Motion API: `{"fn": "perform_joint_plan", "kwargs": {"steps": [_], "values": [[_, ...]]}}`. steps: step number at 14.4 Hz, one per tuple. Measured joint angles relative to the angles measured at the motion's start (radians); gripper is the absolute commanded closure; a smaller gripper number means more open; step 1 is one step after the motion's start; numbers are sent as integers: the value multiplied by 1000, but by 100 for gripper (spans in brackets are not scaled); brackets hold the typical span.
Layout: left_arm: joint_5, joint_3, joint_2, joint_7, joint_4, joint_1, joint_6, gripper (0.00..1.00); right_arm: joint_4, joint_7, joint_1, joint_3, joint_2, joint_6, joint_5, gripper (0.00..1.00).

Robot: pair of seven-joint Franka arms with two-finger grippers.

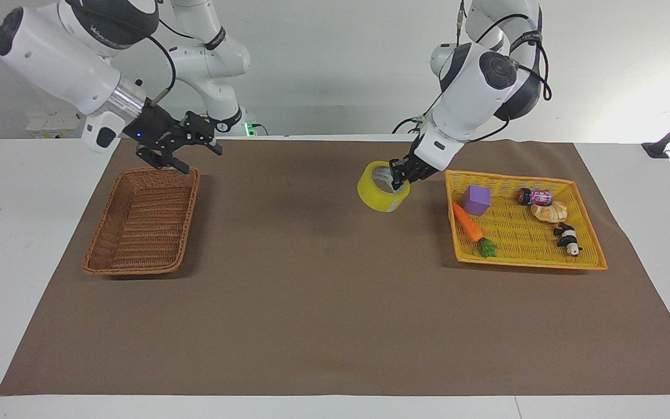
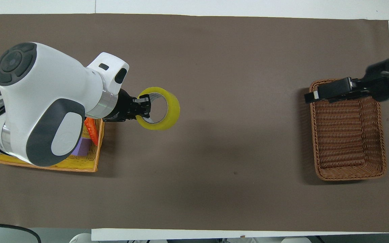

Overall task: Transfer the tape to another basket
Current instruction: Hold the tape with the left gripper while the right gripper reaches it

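- Hanging in the air over the brown mat, the tape was clamped by its wall in the left gripper, just beside the yellow tray at the left arm's end of the table.
- That tray held a purple cube, a carrot, a bread roll and a panda figure.
- Well apart, the basket sat at the right arm's end.
- The right gripper, fingers spread apart, hovered near the basket.
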Motion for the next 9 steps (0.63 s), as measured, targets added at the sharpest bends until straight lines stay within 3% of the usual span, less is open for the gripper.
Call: {"fn": "perform_joint_plan", "kwargs": {"steps": [6,9], "values": [[0,0,1,0,-2,0,-2,99,-161,-18,195,3,75,305,501,1],[0,0,1,1,-8,0,-3,99,-179,-50,305,4,105,441,614,1]]}}
